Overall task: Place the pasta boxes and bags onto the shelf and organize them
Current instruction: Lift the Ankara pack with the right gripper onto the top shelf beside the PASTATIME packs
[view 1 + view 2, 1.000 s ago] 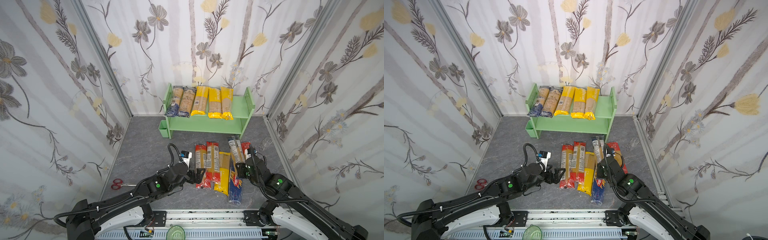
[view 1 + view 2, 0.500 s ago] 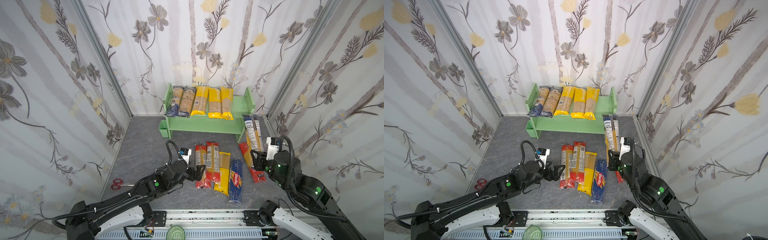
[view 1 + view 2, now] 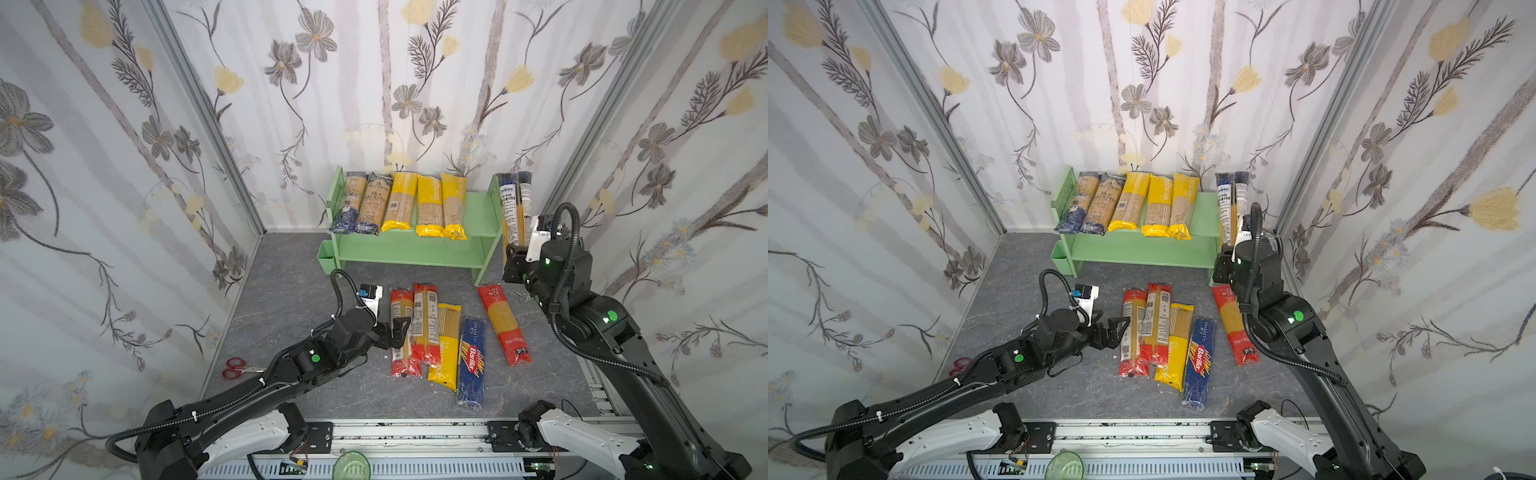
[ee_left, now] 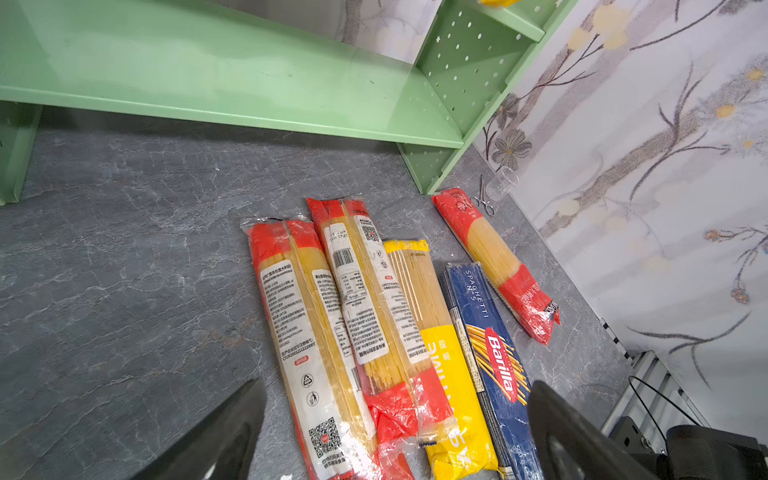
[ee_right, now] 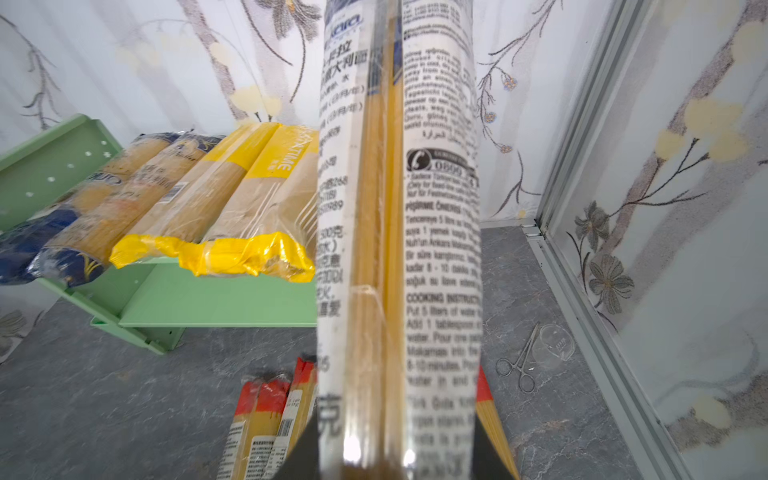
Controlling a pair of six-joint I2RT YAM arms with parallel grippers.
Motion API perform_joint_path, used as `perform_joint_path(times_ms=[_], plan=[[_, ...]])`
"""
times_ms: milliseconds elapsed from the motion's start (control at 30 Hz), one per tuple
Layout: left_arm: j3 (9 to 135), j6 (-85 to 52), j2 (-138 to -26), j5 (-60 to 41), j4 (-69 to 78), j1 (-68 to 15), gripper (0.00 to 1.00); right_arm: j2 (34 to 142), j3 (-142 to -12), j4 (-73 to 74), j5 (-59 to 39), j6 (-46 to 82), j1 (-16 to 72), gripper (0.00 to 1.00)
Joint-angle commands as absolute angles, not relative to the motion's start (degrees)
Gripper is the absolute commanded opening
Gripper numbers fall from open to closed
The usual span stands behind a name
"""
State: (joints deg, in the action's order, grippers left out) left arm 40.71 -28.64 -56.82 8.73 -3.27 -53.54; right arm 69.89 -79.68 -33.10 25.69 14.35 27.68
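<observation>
Right wrist view: blue-ended spaghetti pack (image 5: 399,249) is clamped by right gripper (image 5: 395,461), at three o'clock of shelf (image 3: 478,212); left gripper (image 4: 395,399) is seen wide open in left wrist view.

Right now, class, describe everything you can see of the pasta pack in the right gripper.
The pasta pack is a long, narrow clear bag of yellow spaghetti with a dark-blue top end and white printed labels. It stands upright, clamped at its lower end by the right gripper, clear of the table beside the right side panel of the shelf.
</observation>
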Motion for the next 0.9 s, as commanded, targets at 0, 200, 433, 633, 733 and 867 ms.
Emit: perform_joint_path(times_ms=[0, 200, 433, 633, 733, 867], plan=[[42.04, -27.26, -57.69, 8.35, -1.58, -52.46, 1.0, 75.06, -83.83, -20.42, 21.37, 10.1, 26.04, 0.31], [44.09, -26.16, -60.04, 7.89, -1.58, -50.15, 1.0, 86.06, -92.51, -19.0, 17.59, 8.11, 22.66, 0.31], [45.95, -25.14, -62.81, 5.76, -1.58, -47.0, 1.0, 96.65, -99.05, -18.5, 14.42, 8.26, 19.23, 0.32], [46.14, -24.86, -63.89, 3.81, -1.58, -44.68, 1.0, 101.51, -101.05, -18.56, 14.66, 8.92, 18.5, 0.32], [46.06, -24.69, -64.09, 3.19, -1.58, -43.87, 1.0, 103.4, -101.79, -18.7, 15.6, 9.04, 18.41, 0.33], [45.88, -24.76, -63.9, 2.81, -1.58, -43.17, 1.0, 106.16, -104.06, -19.89, 17.45, 8.71, 18.23, 0.34]])
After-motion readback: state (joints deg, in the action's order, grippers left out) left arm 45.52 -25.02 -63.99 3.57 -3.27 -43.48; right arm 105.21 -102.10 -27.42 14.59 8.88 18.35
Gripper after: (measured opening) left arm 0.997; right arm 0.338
